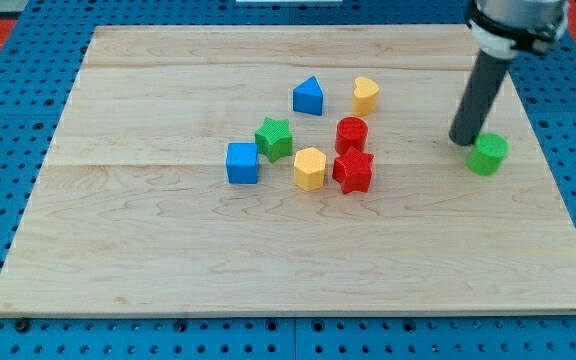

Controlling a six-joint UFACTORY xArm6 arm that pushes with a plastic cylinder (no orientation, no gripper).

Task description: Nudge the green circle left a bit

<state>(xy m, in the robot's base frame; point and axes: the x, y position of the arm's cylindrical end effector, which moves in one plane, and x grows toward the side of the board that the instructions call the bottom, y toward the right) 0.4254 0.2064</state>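
Note:
The green circle (pixel 488 154) sits on the wooden board near the view's right edge. My tip (pixel 463 139) rests on the board just to the upper left of the green circle, close to or touching it. The dark rod rises from there toward the view's top right.
A cluster lies mid-board: blue triangle (pixel 308 96), yellow block (pixel 366 95), red cylinder (pixel 351 133), red star (pixel 353 170), yellow hexagon (pixel 310 168), green star (pixel 274 138), blue cube (pixel 242 163). The board's right edge (pixel 558 190) is near the green circle.

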